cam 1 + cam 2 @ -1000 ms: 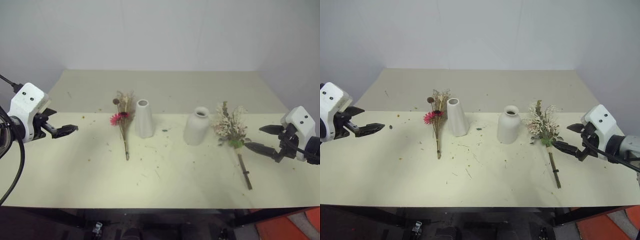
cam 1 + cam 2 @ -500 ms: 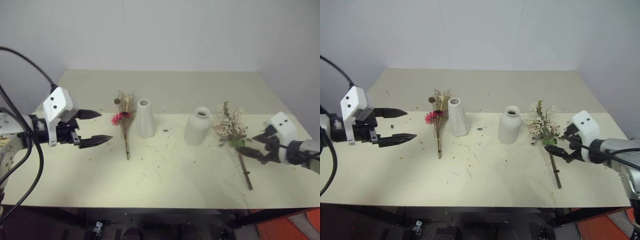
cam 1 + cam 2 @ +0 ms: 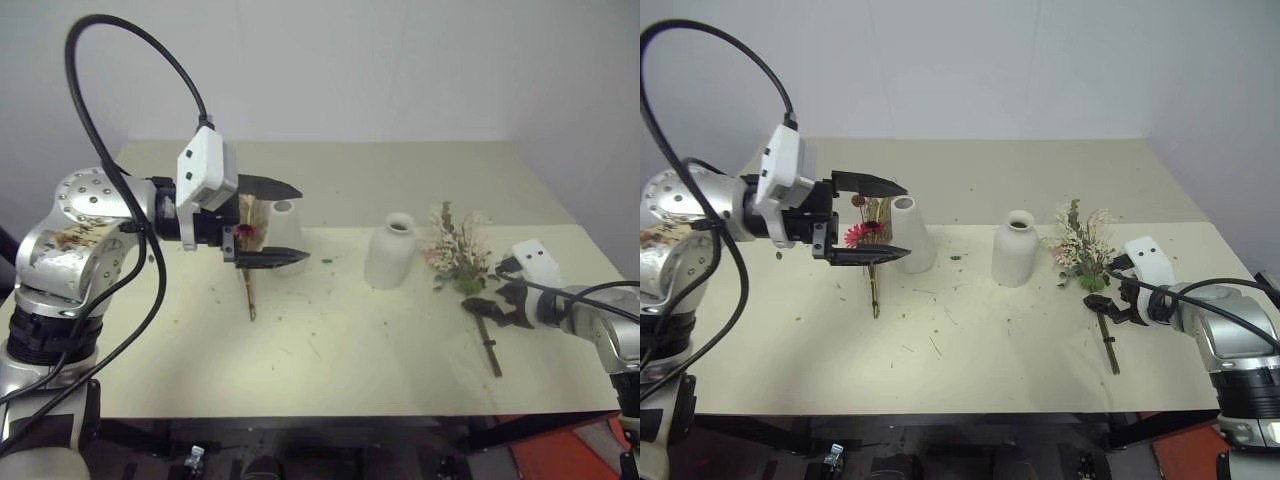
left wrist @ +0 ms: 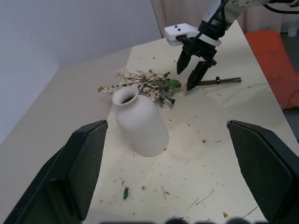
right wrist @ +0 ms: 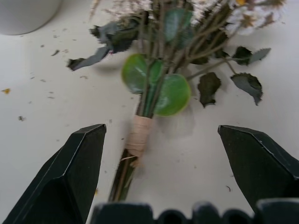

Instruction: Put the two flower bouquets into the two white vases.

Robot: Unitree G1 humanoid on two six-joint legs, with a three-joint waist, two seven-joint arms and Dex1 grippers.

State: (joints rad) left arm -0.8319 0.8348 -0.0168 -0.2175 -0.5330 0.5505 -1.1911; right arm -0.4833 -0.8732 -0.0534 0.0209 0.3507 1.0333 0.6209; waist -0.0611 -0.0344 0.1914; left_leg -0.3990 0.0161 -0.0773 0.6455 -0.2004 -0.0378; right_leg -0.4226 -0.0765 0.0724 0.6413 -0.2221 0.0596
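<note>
Overhead, left hand (image 3: 872, 216) spread level across slim bouquet (image 3: 872, 262), right hand (image 3: 1110, 298) spread above fuller bouquet (image 3: 1086, 262)

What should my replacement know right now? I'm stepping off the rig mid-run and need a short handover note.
Left end effector: open, empty, raised above the table over the slim bouquet, beside the cone vase.
Right end effector: open, empty, low over the fuller bouquet, straddling its wrapped stem without gripping it.
Both bouquets lie flat on the table; the bottle vase stands upright between the cone vase and the fuller bouquet.
Done: nothing placed yet.
Left: grasp each bouquet, lift it, and put its stem into a vase.
</note>
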